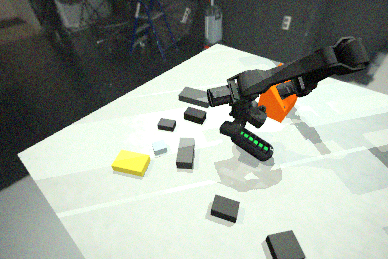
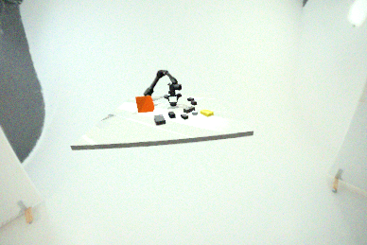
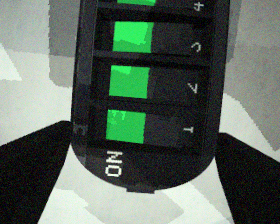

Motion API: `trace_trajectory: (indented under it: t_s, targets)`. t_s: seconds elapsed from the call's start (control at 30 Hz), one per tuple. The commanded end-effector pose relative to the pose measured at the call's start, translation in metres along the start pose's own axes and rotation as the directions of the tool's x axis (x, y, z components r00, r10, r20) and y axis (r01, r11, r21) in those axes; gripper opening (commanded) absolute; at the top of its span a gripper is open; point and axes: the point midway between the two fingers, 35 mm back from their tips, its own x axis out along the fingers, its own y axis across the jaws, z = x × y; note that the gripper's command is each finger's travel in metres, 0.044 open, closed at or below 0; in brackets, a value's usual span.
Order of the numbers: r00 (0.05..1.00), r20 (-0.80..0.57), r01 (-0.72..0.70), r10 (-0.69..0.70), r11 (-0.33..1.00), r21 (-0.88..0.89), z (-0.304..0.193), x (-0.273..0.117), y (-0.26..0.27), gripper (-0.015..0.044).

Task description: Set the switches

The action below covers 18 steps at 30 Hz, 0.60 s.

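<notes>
The dark grey controller unit (image 1: 256, 147) (image 2: 173, 104) (image 3: 141, 177) is held above the bench (image 1: 165, 217), its shadow below it. Its switch face is turned to the wrist camera. Switches 1, 2 and 3 and part of 4 show in the wrist view, with green ends on the ON side; which ends are pressed I cannot tell. Several green ends show in the top view. The underside label is hidden. My gripper (image 3: 143, 135) is shut on the unit, one finger against each long side near the switch 1 end.
A large orange block (image 1: 274, 104) (image 2: 145, 104) stands behind the unit in the top view. A yellow block (image 1: 131, 162) (image 2: 206, 113), a small pale block (image 1: 160, 148) and several dark grey blocks lie to the left, among them a long one (image 1: 185, 153). Another dark block (image 1: 225, 208) lies in front.
</notes>
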Motion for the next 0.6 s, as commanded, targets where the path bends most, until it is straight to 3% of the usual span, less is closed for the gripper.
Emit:
trace_trajectory:
  t_s: [0.0, 0.57]
  targets:
    - [1.000, -0.006, -0.001, 0.001, 1.000, 0.007, 0.003, -0.003, 0.000, 0.0336]
    - [0.999, -0.041, -0.001, 0.001, 1.000, 0.008, 0.013, -0.013, 0.000, 0.0336]
